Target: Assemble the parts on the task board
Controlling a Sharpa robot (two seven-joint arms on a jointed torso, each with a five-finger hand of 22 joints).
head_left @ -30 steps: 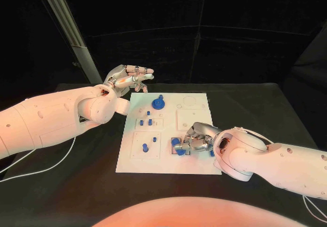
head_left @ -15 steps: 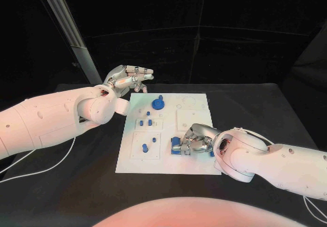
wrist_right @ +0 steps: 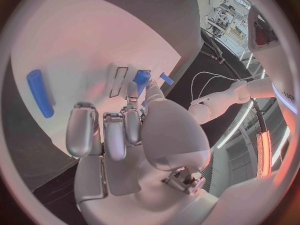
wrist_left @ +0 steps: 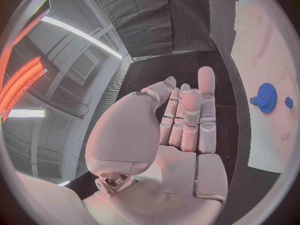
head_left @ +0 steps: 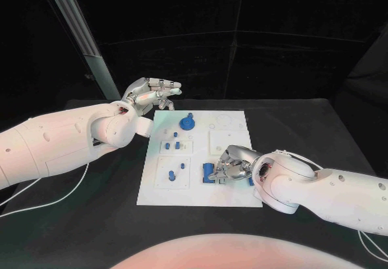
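Head view: right hand (head_left: 230, 166) is at small blue cylindrical part (head_left: 209, 170) on white rectangular task board (head_left: 234, 193), near edge. Left hand (head_left: 152, 92) hovers off board's far corner, fingers mostly straight, empty.

L wrist view: blue round gear (wrist_left: 267, 97) on board.

R wrist view: loose blue rod (wrist_right: 40, 92) lies on board.

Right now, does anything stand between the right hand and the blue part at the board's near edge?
Nothing visible does. The right hand is already on the task board, its fingertips right at the blue part. Whether it grips the part cannot be told. The left hand hovers beyond the board's far corner.
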